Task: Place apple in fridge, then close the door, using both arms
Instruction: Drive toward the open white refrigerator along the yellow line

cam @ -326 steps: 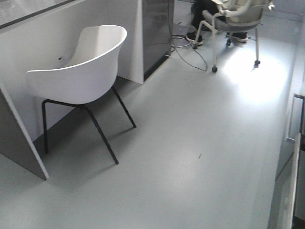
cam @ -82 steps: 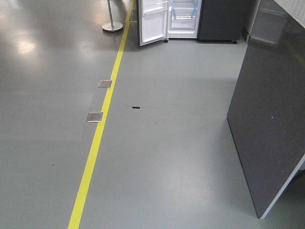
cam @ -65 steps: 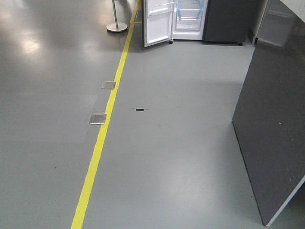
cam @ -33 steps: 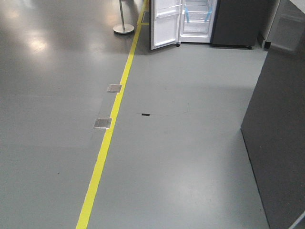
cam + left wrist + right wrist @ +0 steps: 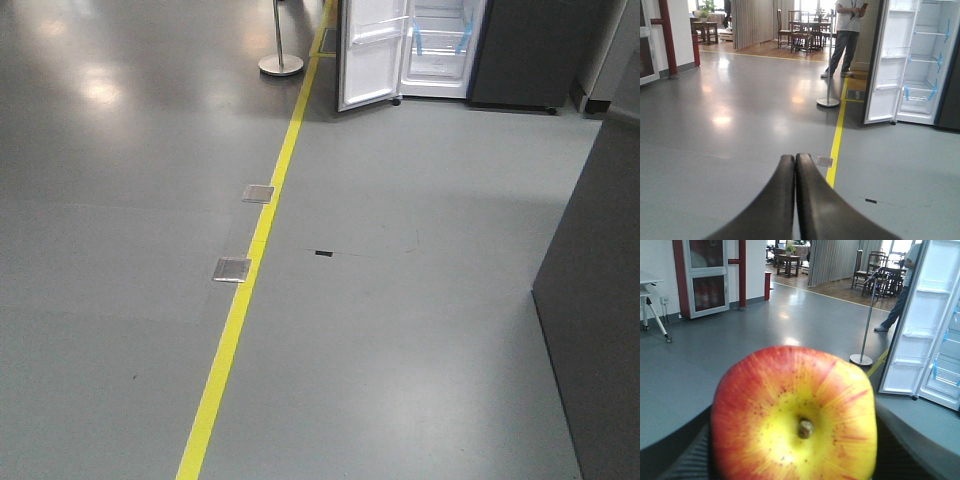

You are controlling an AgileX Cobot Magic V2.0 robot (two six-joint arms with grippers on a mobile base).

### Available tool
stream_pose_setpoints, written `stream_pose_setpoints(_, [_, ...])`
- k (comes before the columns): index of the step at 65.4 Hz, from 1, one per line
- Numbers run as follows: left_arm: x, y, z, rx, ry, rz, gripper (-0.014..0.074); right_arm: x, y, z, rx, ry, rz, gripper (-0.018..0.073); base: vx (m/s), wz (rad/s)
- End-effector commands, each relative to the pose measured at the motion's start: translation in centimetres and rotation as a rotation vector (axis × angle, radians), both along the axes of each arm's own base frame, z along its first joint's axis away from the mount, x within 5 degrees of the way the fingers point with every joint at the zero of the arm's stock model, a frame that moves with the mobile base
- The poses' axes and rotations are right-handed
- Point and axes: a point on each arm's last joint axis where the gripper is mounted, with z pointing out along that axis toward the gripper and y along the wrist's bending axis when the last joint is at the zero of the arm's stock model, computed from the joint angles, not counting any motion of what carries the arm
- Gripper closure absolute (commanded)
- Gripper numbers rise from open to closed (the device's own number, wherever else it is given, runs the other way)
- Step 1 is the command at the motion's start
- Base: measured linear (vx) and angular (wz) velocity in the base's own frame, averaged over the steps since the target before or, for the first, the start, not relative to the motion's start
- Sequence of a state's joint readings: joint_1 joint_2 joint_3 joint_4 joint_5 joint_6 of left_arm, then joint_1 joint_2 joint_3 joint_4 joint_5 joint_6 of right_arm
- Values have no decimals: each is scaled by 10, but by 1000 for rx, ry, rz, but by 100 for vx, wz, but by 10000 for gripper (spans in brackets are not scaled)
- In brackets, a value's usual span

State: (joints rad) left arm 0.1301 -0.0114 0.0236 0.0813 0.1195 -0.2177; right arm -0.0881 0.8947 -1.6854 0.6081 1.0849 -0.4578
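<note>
Right end effector (image 5: 793, 460) clamps apple (image 5: 795, 415), stem facing lens; left end effector (image 5: 794, 162) closed, empty, reaching forward over floor (image 5: 715, 145).

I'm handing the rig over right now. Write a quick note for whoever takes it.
Left gripper: shut, empty.
Right gripper: shut on the apple.
The fridge stands well ahead across the floor, right of the yellow line, with its door swung open.
Done: apple picked up.
Left: reach the fridge, set the apple inside, close the door.
</note>
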Motion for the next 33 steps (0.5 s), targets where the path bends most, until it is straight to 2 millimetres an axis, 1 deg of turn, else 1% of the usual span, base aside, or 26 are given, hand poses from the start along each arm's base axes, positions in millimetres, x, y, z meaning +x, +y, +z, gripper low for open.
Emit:
stream_pose_setpoints(1, [-2, -1, 13, 0, -104, -6, 603, -1, -1, 11, 41, -85, -12, 336, 13, 10])
stream_pose_setpoints(33, [-2, -1, 13, 0, -104, -6, 603, -1, -1, 11, 40, -85, -12, 336, 13, 10])
